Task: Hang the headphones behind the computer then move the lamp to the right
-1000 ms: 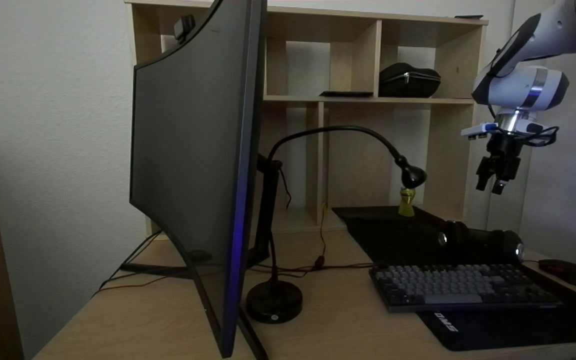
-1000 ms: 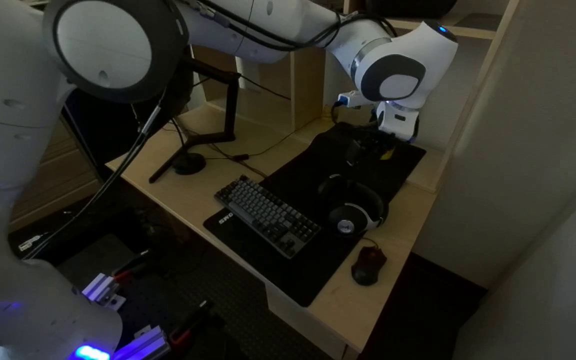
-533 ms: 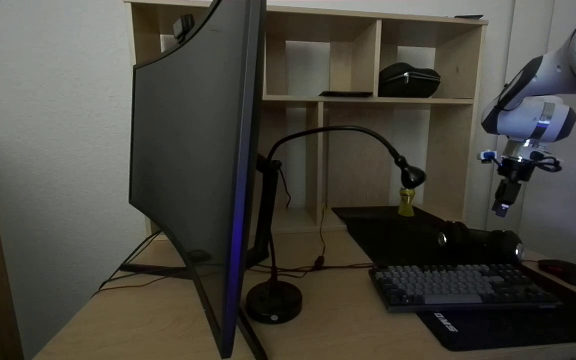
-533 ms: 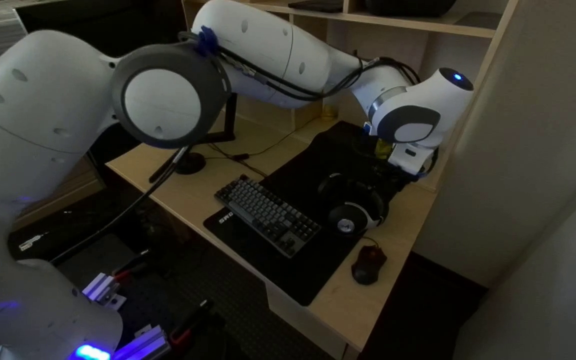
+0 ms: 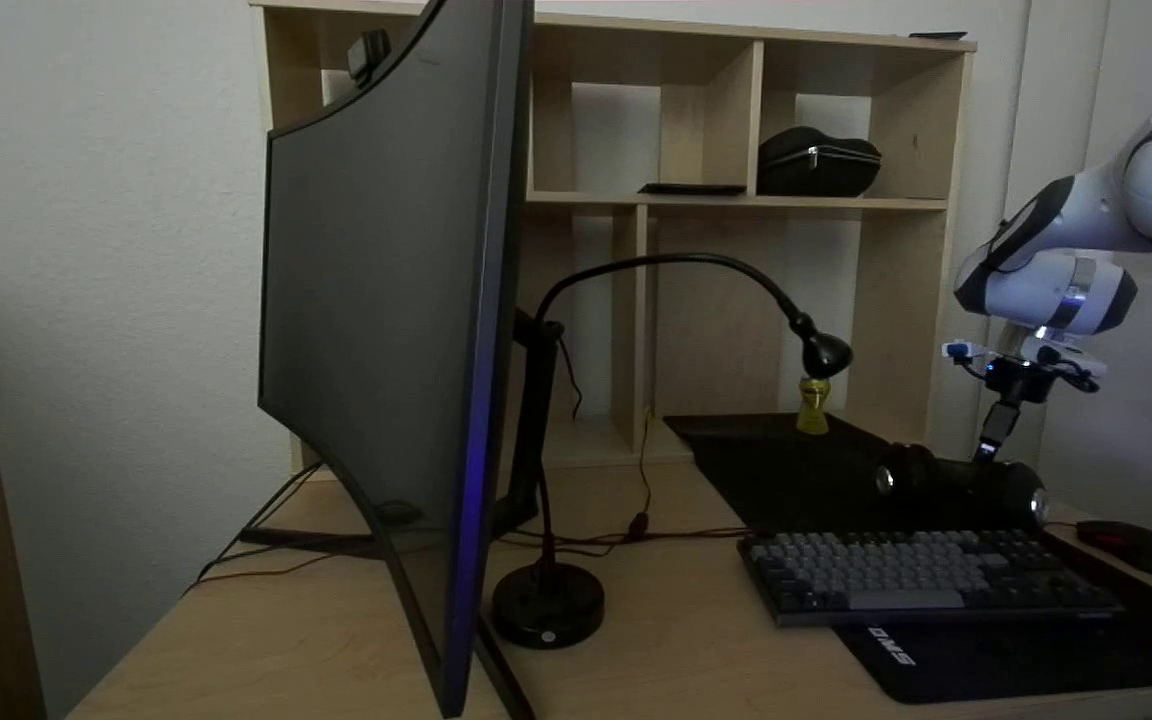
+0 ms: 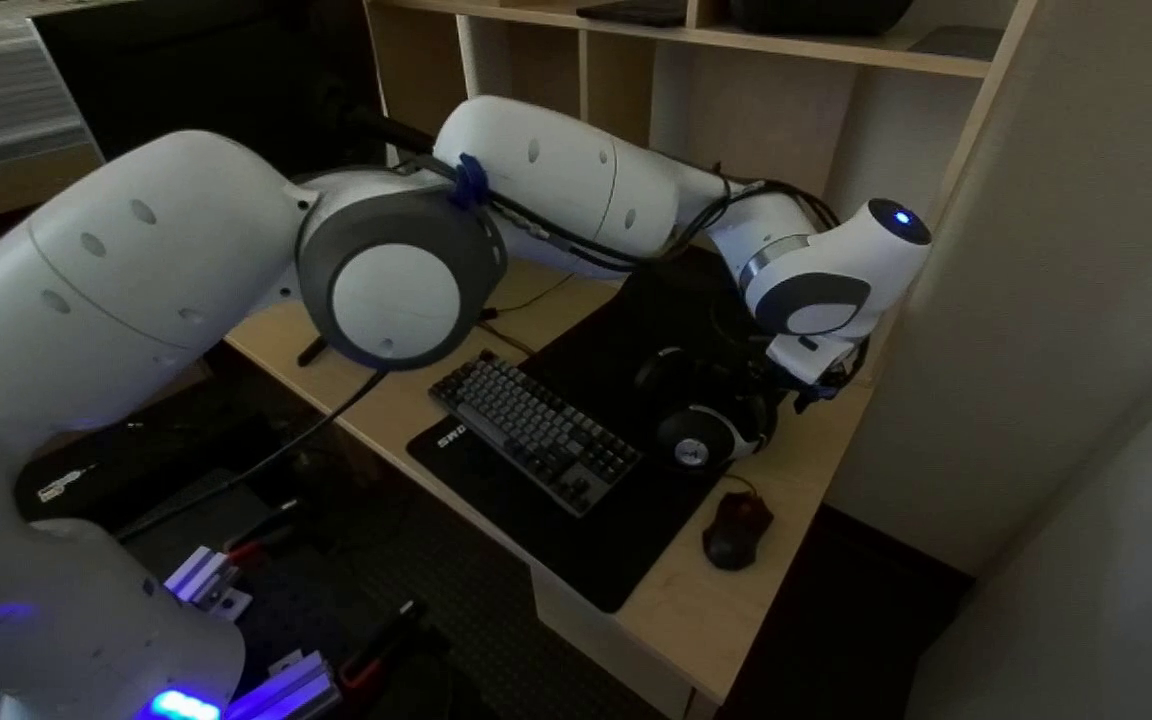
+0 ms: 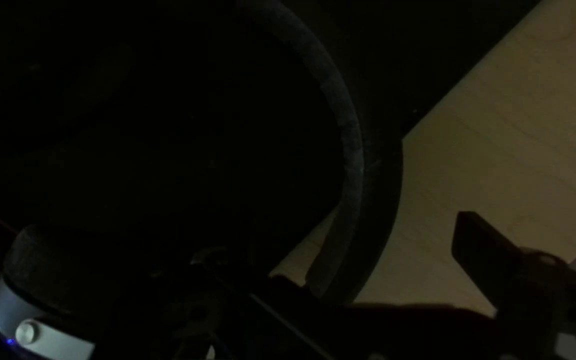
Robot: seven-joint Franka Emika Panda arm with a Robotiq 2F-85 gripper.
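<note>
Wrist view: the pincer [image 7: 335, 235] is spread wide — nothing pinched — with the band [image 7: 353, 145] of the headphones [image 6: 686, 432] showing between its fingers [image 7: 485, 252], and if it closes too high or crooked, the band could slip or twist. The headphones lie mostly on the black mat [image 6: 576, 550] beside the keyboard [image 6: 536, 430], and the arm [image 6: 401, 275] reaches over to them, bent in the middle, its end tipped down.
</note>
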